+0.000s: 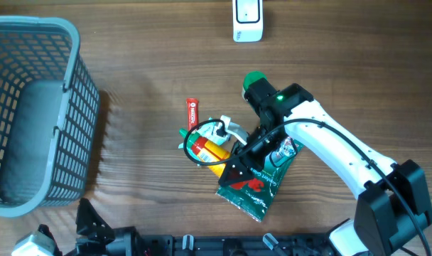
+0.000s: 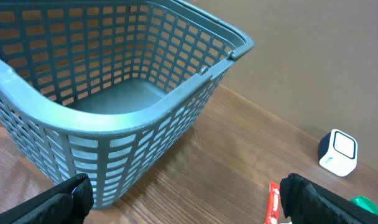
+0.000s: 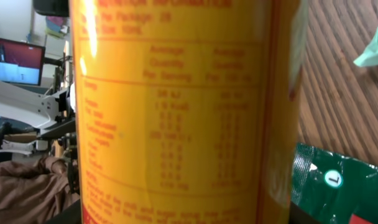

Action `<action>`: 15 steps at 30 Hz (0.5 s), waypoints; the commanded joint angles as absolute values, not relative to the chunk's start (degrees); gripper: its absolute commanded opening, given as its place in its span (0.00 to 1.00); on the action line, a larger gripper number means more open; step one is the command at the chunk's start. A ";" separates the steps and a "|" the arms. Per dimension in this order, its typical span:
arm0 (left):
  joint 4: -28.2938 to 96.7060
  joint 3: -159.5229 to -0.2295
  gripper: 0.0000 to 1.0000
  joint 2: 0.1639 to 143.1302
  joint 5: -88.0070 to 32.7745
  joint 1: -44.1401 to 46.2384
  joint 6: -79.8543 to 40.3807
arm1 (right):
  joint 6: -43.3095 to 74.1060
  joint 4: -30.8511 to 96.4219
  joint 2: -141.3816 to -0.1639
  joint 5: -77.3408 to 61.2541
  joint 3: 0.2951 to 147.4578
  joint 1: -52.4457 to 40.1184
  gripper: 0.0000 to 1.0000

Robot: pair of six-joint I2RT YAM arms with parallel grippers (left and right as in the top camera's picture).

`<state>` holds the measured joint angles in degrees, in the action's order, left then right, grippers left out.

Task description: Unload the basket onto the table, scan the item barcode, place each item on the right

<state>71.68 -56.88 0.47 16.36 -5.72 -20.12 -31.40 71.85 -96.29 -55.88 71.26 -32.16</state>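
Note:
A yellow bottle (image 1: 214, 151) with a red label is held tilted above the table's middle, and my right gripper (image 1: 234, 153) is shut on its body. In the right wrist view the yellow bottle (image 3: 183, 112) fills the frame with small printed text facing the camera; my fingers are hidden behind it and no barcode shows. The white scanner (image 1: 247, 20) stands at the far edge, apart from the bottle, and shows as a white scanner (image 2: 338, 152) in the left wrist view. My left gripper (image 2: 189, 199) hangs open and empty near the basket.
A grey-blue mesh basket (image 1: 74, 107) takes up the left side. A red stick packet (image 1: 192, 112) lies left of the bottle. A green packet (image 1: 258, 181) lies under the right gripper. A green round-topped object (image 1: 255, 80) sits beside the right arm.

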 commanded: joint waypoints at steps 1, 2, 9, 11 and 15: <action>71.48 -56.99 1.00 0.32 15.90 -5.52 -20.40 | -33.23 71.07 -95.24 -59.72 71.18 -32.29 0.39; 71.48 -56.99 1.00 0.32 15.90 -5.52 -20.40 | -33.21 70.85 -95.24 -59.72 71.18 -32.29 0.38; 71.48 -56.99 1.00 0.32 15.90 -5.52 -20.40 | -32.75 67.94 -95.24 -59.68 71.18 -32.29 0.38; 71.48 -56.99 1.00 0.32 15.90 -5.52 -20.40 | -31.00 66.19 -95.24 -59.40 71.18 -32.29 0.39; 71.48 -56.99 1.00 0.32 15.90 -5.52 -20.40 | -26.81 62.72 -95.24 -57.39 71.20 -32.27 0.38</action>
<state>71.68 -56.88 0.47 16.36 -5.72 -20.12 -29.30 63.90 -96.29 -56.49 71.26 -32.16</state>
